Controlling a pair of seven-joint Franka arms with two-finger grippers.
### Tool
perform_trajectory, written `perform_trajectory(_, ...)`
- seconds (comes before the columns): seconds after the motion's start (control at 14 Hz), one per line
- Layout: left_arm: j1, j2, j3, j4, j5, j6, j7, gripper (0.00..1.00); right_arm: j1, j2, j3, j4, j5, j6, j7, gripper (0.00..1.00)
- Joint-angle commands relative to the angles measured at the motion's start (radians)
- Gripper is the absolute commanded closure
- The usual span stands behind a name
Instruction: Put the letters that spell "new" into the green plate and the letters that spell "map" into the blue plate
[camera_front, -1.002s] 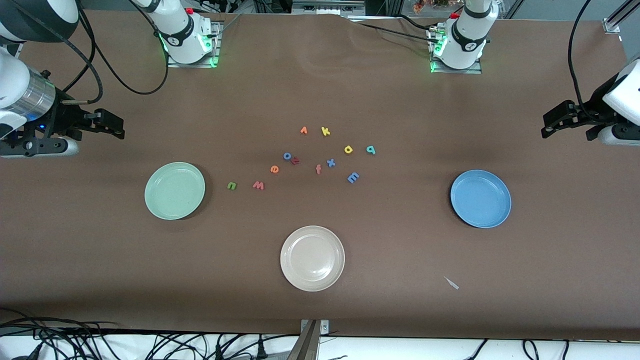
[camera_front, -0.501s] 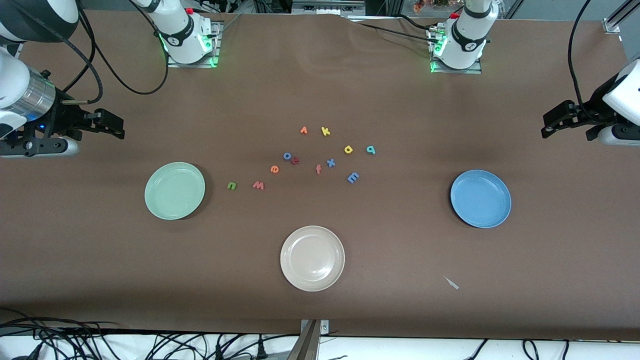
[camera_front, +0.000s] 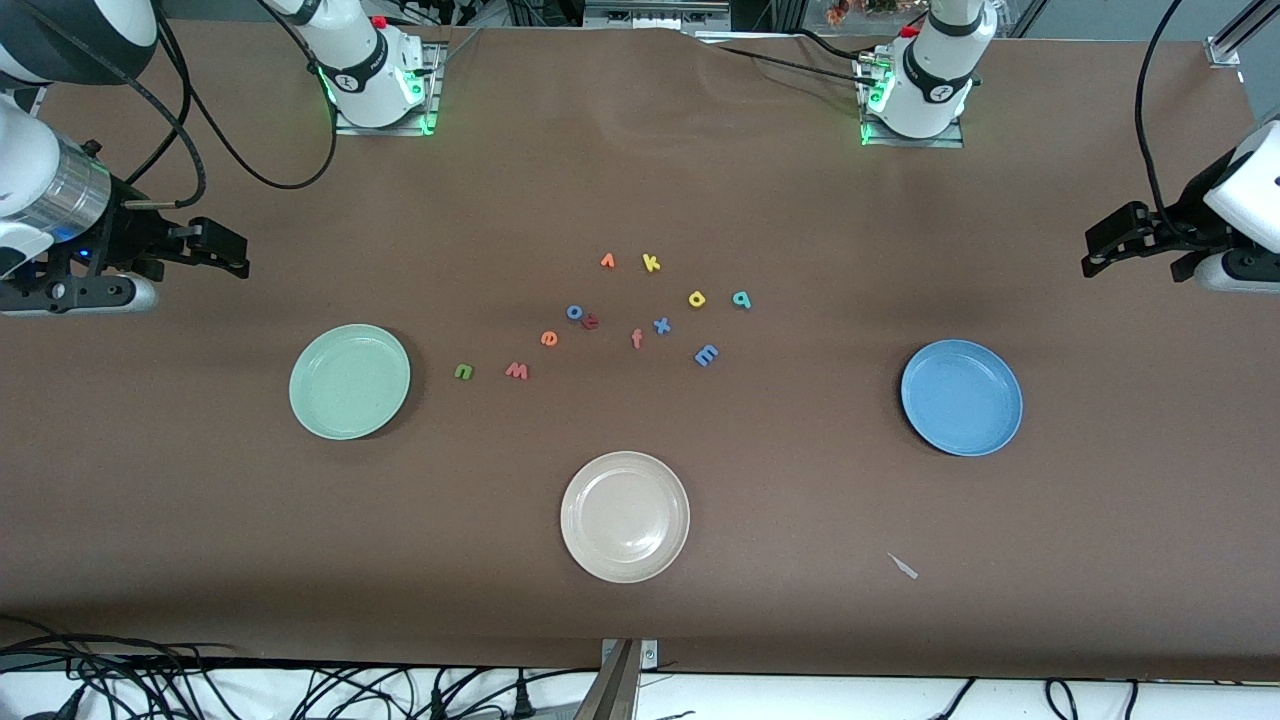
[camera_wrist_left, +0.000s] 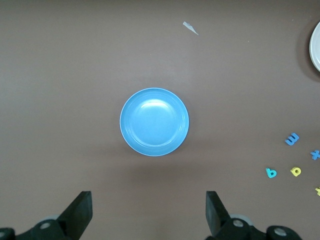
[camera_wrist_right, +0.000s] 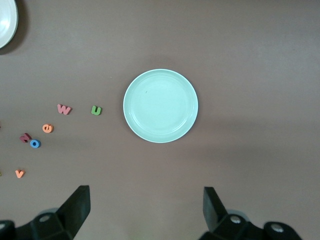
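Nothing is sorted yet: both plates sit bare, the green plate (camera_front: 349, 381) at centre-left of the frame and the blue plate (camera_front: 961, 397) at centre-right, with every letter, the green "n" (camera_front: 463, 371) among them, loose on the bench mid-frame. The right gripper (camera_front: 215, 250) at the frame's left edge and the left gripper (camera_front: 1112, 245) at its right edge both wait with jaws apart. Next, I judge, comes a precise descent onto one tiny letter.

Both arms are glossy white with black joint bands, green lights glowing at their bases (black cables trailing); each tool (camera_front: 1100, 250) (camera_front: 225, 250) is matte black.
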Motion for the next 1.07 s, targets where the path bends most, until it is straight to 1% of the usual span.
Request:
perform_trajectory(0.0,-0.01,0.041,-0.006,0.017,-0.011,0.01,0.015,0.0,0.002,-0.011,0.001,-0.014,0.003,0.007,0.003,0.0)
perform_trajectory(0.07,-0.016,0.086,-0.009,0.021,-0.012,0.01,0.0,0.0,0.002,-0.011,0.001,-0.014,0.007,0.01,0.003,0.0)
perform_trajectory(0.21,-0.049,0.116,-0.013,0.021,-0.009,0.01,-0.003,0.0,0.004,-0.01,0.001,-0.016,0.015,0.012,0.006,0.0)
perform_trajectory(0.36,-0.059,0.157,-0.013,0.021,-0.015,0.01,-0.003,0.0,0.004,-0.01,0.003,-0.021,0.015,0.015,0.009,0.0)
perform_trajectory(0.57,-0.121,0.22,-0.013,0.047,-0.014,0.01,-0.04,0.0,0.004,-0.01,0.004,-0.024,0.016,0.021,0.014,0.0)
perform_trajectory(0.86,-0.255,0.317,-0.012,0.06,-0.017,0.027,-0.044,0.0,0.005,-0.007,0.01,-0.037,0.016,0.047,0.015,0.0)
perform_trajectory(1.0,-0.304,0.346,-0.012,0.06,-0.02,0.097,-0.046,0.0,0.017,-0.004,0.012,-0.056,0.016,0.078,0.028,0.0)
